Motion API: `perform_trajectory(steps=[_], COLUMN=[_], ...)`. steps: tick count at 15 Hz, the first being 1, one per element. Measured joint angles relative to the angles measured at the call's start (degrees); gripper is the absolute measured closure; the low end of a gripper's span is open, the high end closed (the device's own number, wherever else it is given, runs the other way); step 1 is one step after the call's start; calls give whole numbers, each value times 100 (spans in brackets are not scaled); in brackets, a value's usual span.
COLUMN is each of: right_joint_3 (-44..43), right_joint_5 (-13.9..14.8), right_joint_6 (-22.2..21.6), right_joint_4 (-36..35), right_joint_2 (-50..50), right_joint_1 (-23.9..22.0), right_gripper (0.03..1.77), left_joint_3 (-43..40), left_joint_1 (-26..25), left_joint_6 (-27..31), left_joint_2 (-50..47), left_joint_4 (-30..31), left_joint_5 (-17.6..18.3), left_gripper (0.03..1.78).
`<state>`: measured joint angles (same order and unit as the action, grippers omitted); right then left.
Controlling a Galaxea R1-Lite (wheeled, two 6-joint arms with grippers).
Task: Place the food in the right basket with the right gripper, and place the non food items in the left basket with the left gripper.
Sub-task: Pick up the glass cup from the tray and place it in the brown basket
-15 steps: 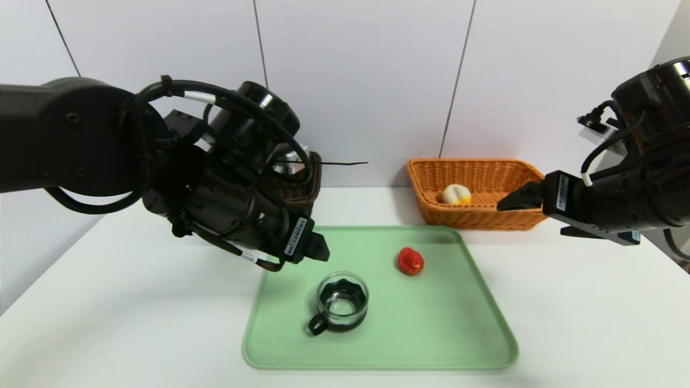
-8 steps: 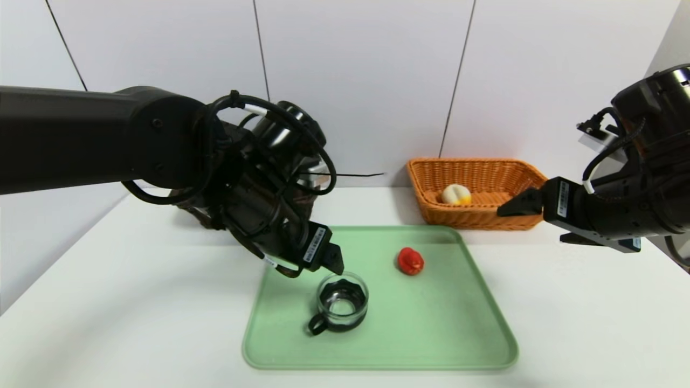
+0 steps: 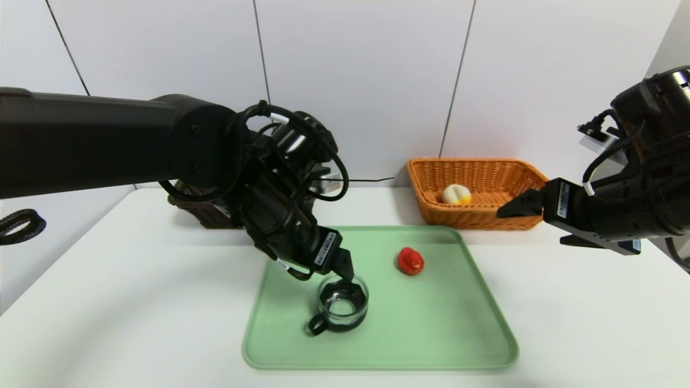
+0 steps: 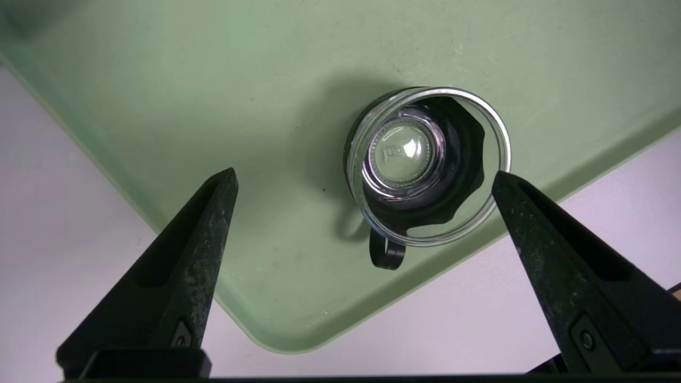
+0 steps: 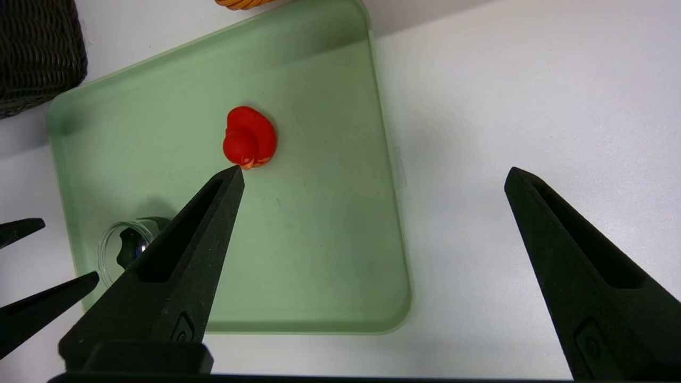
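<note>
A clear glass cup (image 3: 342,303) with a black handle stands upright on the near left part of the green tray (image 3: 431,323). My left gripper (image 3: 343,268) hangs open just above and behind the cup's rim. In the left wrist view the cup (image 4: 428,165) lies between the two fingers, close to one of them, and the left gripper (image 4: 364,174) holds nothing. A small red item (image 3: 411,261) sits farther back on the tray. My right gripper (image 3: 531,221) hovers open and empty in front of the orange right basket (image 3: 469,160). The dark left basket (image 3: 199,211) is mostly hidden behind my left arm.
A white and yellow food piece (image 3: 456,194) lies in the orange basket. The tray rests on a white table (image 3: 118,302) against a white wall. In the right wrist view the red item (image 5: 249,136) sits beyond one fingertip of the right gripper (image 5: 375,170).
My left arm has swung right and down from beside the dark basket to just over the cup. The right arm has hardly moved. Both grippers stay open.
</note>
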<state>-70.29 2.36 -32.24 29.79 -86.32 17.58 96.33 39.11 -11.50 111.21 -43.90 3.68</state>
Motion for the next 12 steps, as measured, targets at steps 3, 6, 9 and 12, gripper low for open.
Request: perform_trajectory(steps=[3,6,9,12], right_joint_3=[0,0,-2,-7], right_joint_5=[0,0,0,-2], right_joint_6=[6,13,24,27], right_joint_4=[0,-9,-20,-28], right_joint_2=[0,-4,-22,-41], right_joint_1=[-9,-20,-30,-33], right_gripper=[10,10,10,10], left_joint_3=[-22,-85,-265,-308], left_joint_1=[0,0,-6,-6], left_joint_6=[-10,15,148,210], left_joint_2=[91,140,162,207], left_joint_4=[2,-9,0,18], left_joint_5=[6,124,138,149], left_gripper=[12,12,12,12])
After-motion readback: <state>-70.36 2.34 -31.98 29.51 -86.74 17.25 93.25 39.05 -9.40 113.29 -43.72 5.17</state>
